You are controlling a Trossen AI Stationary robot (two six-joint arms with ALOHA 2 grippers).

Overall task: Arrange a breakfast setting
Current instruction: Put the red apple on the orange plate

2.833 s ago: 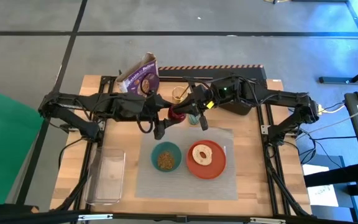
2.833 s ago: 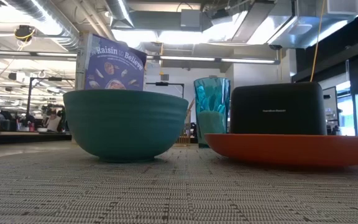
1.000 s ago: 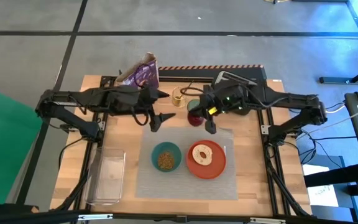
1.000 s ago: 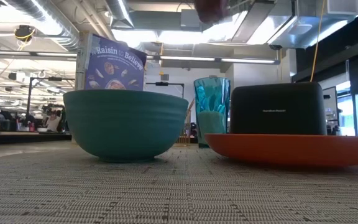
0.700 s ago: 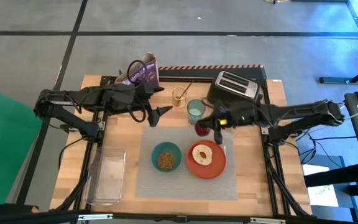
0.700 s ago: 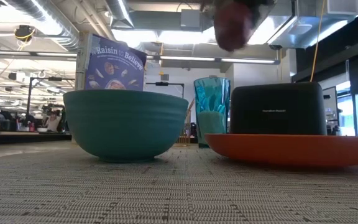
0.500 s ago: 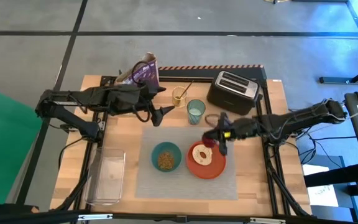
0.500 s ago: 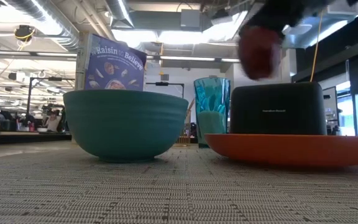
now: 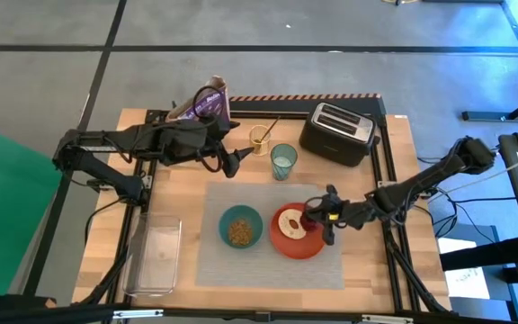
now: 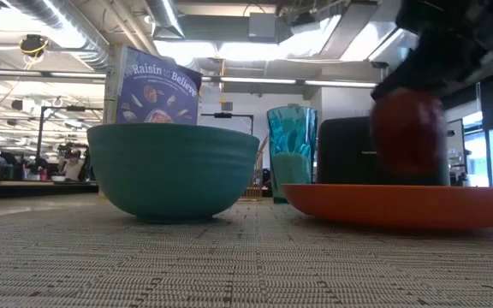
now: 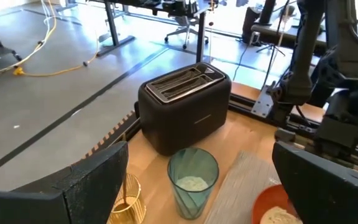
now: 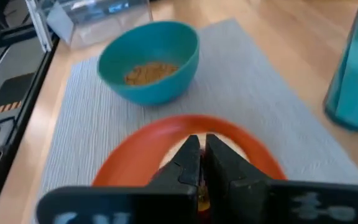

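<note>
Right end effector (image 9: 317, 219): pinching the small dark-red fruit (image 10: 406, 130), low over the right side of the orange-red round plate (image 9: 288, 242), right of the middle of the high view. Fingers (image 12: 190, 163) pressed close on the fruit, seen from the wrist. In the low view, fruit just above the plate rim, not clearly touching it. Straight down from the end effector: plate. Just left of the fruit, on the same plate: bagel (image 9: 290, 222). Probably only a short way down to set the fruit beside the bagel, not on top of it. Right arm much nearer to this spot than the other arm.

Left of the plate: teal bowl (image 9: 240, 226), both on the grey rectangular placemat (image 9: 268, 266). Above the placemat: translucent teal cup (image 9: 282, 160).

Left end effector (image 9: 235, 161): spread wide, holding nothing, waiting in the upper middle of the high view, near the cup and well apart from the plate.
</note>
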